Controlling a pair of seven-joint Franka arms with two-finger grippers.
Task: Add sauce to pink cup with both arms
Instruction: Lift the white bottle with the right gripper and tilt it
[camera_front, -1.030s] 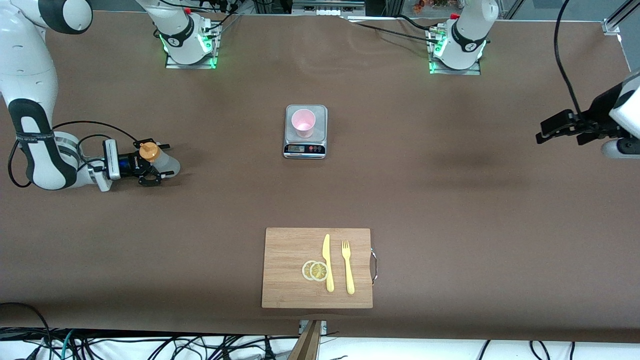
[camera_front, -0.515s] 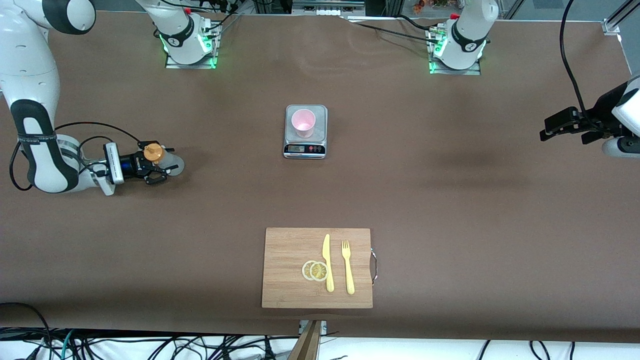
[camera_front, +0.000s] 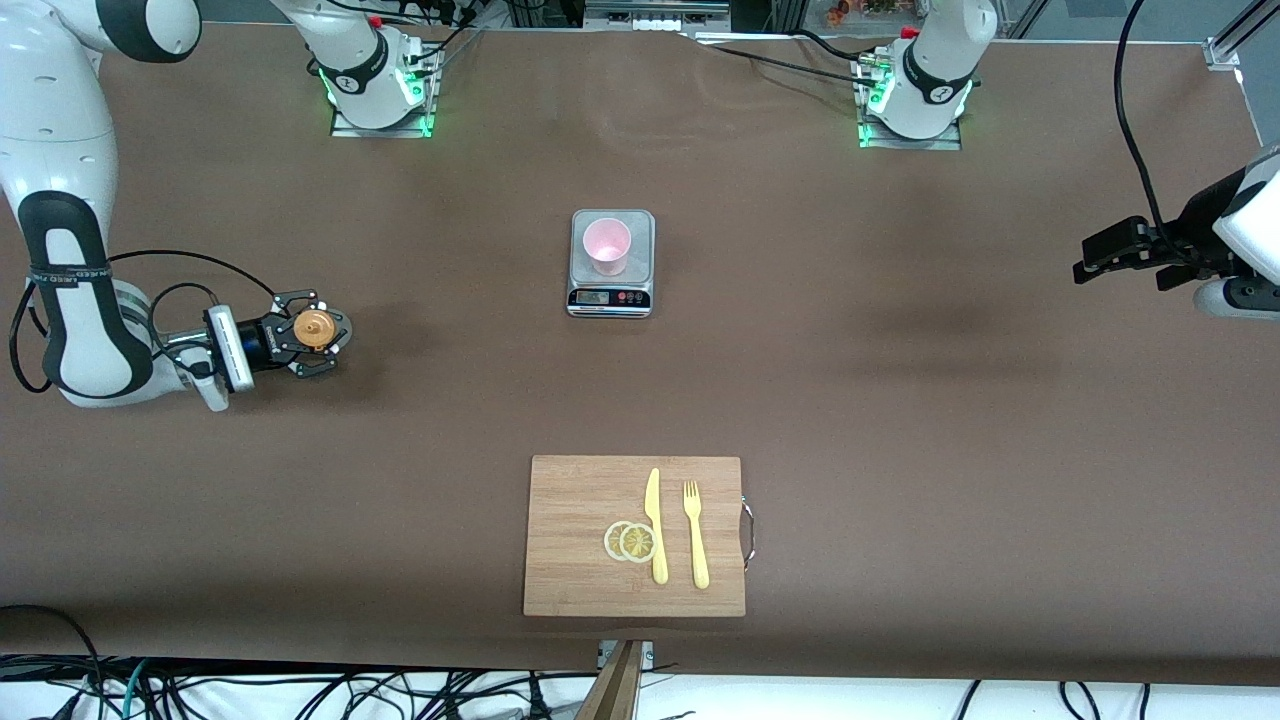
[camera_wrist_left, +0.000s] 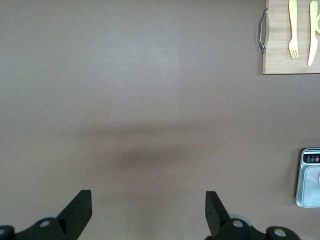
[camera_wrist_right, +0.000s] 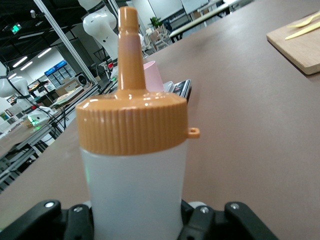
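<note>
Right gripper (camera_front: 312, 331) clasps the sauce (camera_front: 316, 328) upright, nozzle up; left gripper (camera_front: 1105, 250) waits, spread.

Brown tabletop (camera_front: 900, 400) fills front view, evenly lit. Tangled black cables (camera_front: 300, 690) on pale floor along its near edge. Right wrist view: workshop, ceiling strip lights (camera_wrist_right: 20, 62), metal framing (camera_wrist_right: 60, 35).

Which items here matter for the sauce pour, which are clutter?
In play:
- whitish squeeze bottle with orange cap, gripped by right gripper
- pale pink plastic cup on grey scale
- left gripper, open, waiting

Lying about:
- wooden cutting board
- yellow plastic knife, fork
- lemon slices
</note>
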